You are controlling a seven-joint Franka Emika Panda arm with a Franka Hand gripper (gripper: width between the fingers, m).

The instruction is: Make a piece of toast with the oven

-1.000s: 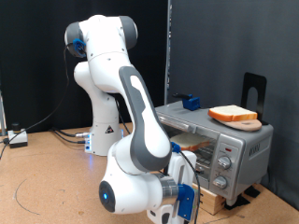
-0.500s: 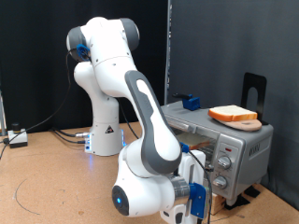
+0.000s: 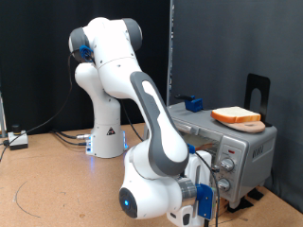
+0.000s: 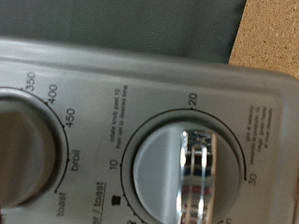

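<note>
Gripper [image 3: 210, 189]: at the oven [image 3: 227, 142] control panel, facing the timer knob [image 4: 192, 171]; finger state cannot be told. Risk: off-centre contact could slip off the knob's chrome ridge, leaving the timer unset.

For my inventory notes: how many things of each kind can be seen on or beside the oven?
Oven: 1
Bread slice on a board on top: 1
Blue block on top: 1
Knobs in the wrist view: 2
Pincer at the knobs: 1
Total: 6
</note>
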